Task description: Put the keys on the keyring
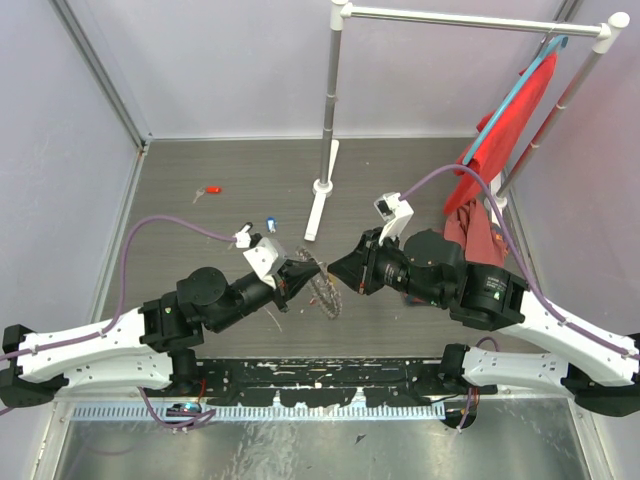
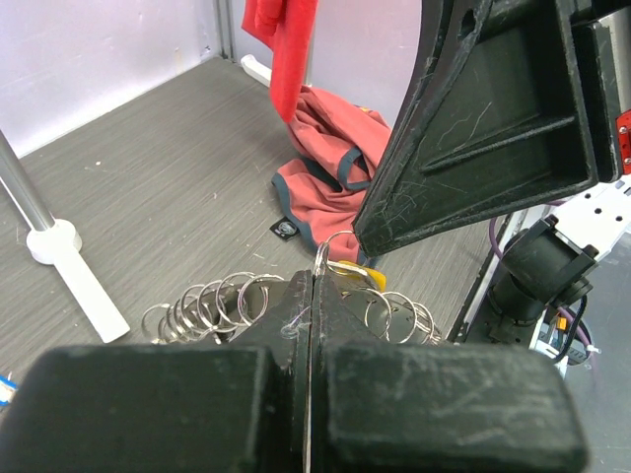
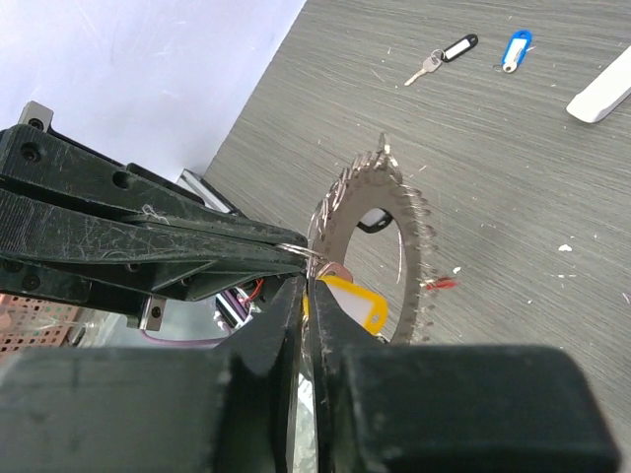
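The keyring (image 1: 326, 290) hangs between the two grippers above the table, a grey ring fringed with many small silvery rings. My left gripper (image 1: 303, 272) is shut on it; in the left wrist view the jaws (image 2: 314, 281) pinch a thin ring with small rings (image 2: 212, 301) fanned on both sides. My right gripper (image 1: 336, 276) is shut tip to tip against the left one, on the yellow key (image 3: 357, 302), right next to the keyring (image 3: 414, 232). The yellow head also shows in the left wrist view (image 2: 363, 275). A red key (image 1: 212, 189), a blue key (image 3: 516, 47) and a black key (image 3: 450, 51) lie on the table.
A white clothes rack stands at the back, its pole (image 1: 331, 95) and foot (image 1: 320, 205) just behind the grippers. A red cloth (image 1: 505, 125) hangs on its rail and lies heaped on the floor (image 2: 330, 182) at the right. Grey walls close in the table.
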